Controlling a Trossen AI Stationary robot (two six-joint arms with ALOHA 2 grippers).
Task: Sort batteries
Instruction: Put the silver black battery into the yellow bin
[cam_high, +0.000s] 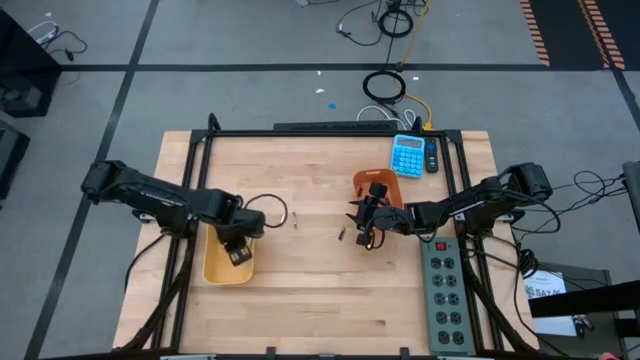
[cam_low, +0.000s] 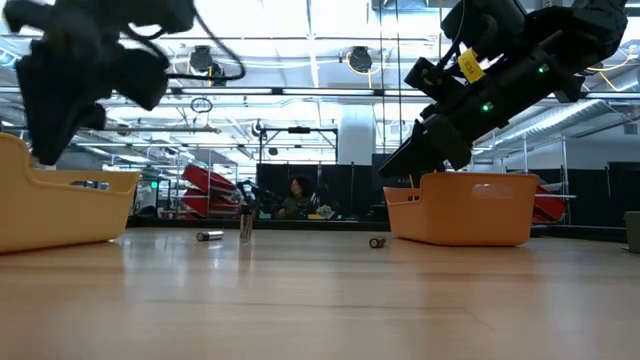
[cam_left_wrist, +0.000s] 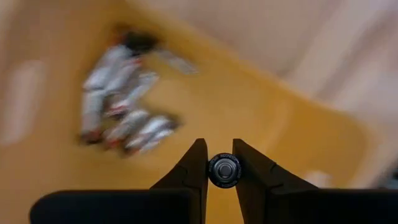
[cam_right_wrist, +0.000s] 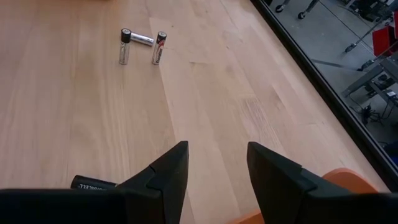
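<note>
- my left gripper (cam_left_wrist: 216, 171) pinches a small dark cylindrical battery (cam_left_wrist: 224, 170) above the yellow plastic bin (cam_left_wrist: 261, 112), silvery batteries (cam_left_wrist: 121, 99) lying ahead inside.
- my right gripper (cam_right_wrist: 217, 168) hovers spread, three grey batteries (cam_right_wrist: 142, 45) far ahead on the wooden table (cam_right_wrist: 205, 93).

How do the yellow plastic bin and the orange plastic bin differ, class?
The yellow plastic bin sits on the table's left under the left gripper, which is shut on a battery; the orange plastic bin sits further right beside the open right gripper. The yellow bin visibly holds silvery batteries; the orange bin's contents are hidden. Both are open-topped.
</note>
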